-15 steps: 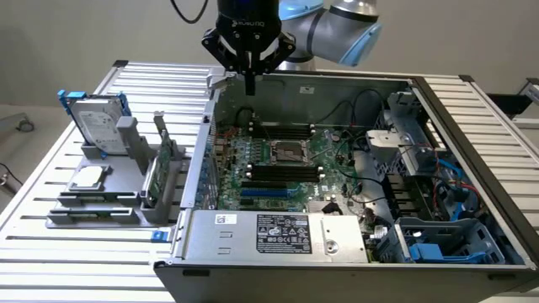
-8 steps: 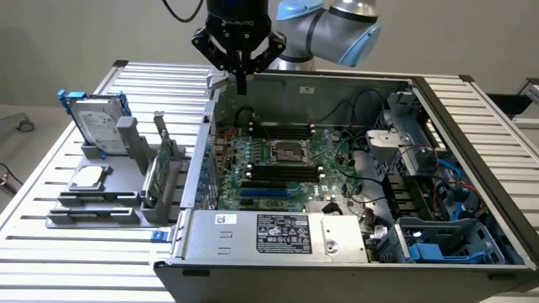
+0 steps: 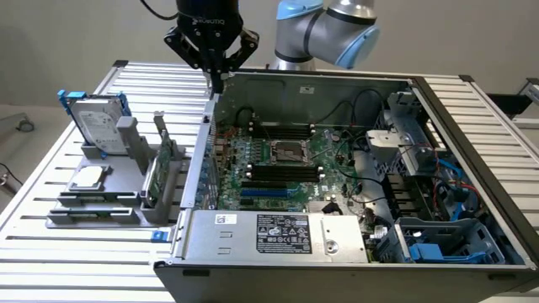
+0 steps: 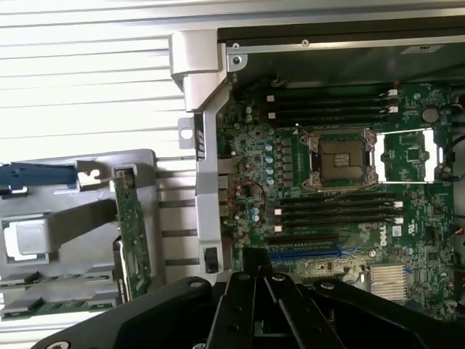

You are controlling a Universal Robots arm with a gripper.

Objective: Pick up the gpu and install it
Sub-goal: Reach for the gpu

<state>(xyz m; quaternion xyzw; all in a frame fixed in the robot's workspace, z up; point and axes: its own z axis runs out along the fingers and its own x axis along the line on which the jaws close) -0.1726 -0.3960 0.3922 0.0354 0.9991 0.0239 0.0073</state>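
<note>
Gripper (image 3: 216, 79) clenched: black fingers pressed tip to tip, nothing between them. It hangs above the far corner of the open computer case (image 3: 337, 76), over the case's rear wall.

The gpu (image 3: 160, 167) stands on edge in a grey slotted stand (image 3: 93, 214), just outside that wall, on the ribbed aluminium table (image 3: 50, 252). From the gripper it lies lower, toward the exterior view's left and nearer that camera. Its long axis runs roughly parallel to the case wall.

The card is a thin, flat green board with its narrow top edge upward. A silver hard drive (image 3: 94, 117) in a blue frame stands further along the stand. Inside the case is a green motherboard (image 3: 329, 151), dense with matte black slots.
</note>
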